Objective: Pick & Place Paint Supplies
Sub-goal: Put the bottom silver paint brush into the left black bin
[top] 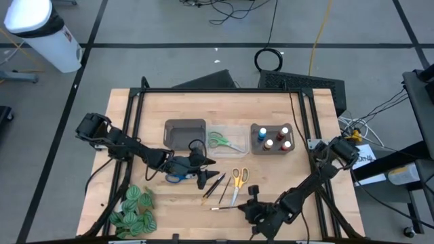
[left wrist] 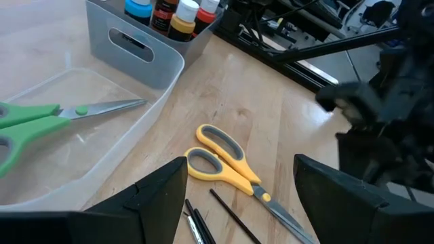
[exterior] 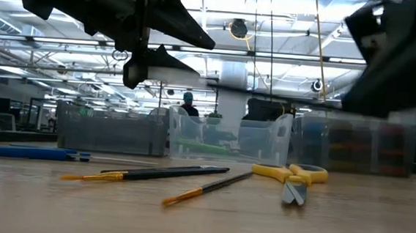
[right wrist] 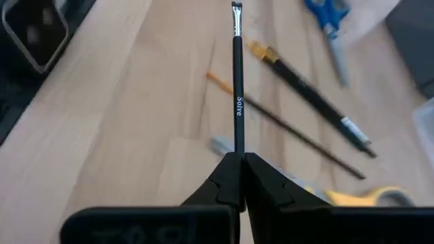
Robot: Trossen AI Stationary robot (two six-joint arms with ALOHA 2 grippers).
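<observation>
Your right gripper (right wrist: pixel 237 177) pinches a thin black paintbrush (right wrist: pixel 238 88) over the near wooden table (top: pixel 312 210). Your left gripper (left wrist: pixel 237 196) hangs spread wide above 3 slim brushes (top: pixel 215 184), yellow scissors (left wrist: pixel 227 163) just right. The clear bin (top: pixel 234 131) holds green scissors (top: pixel 220 141); the grey bin (top: pixel 255 139) holds paint bottles (top: pixel 272 137).

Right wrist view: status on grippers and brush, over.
Right gripper shut on black paintbrush, near table's front edge. Left gripper open left of yellow scissors. Three brushes on table; nothing in the way.
</observation>
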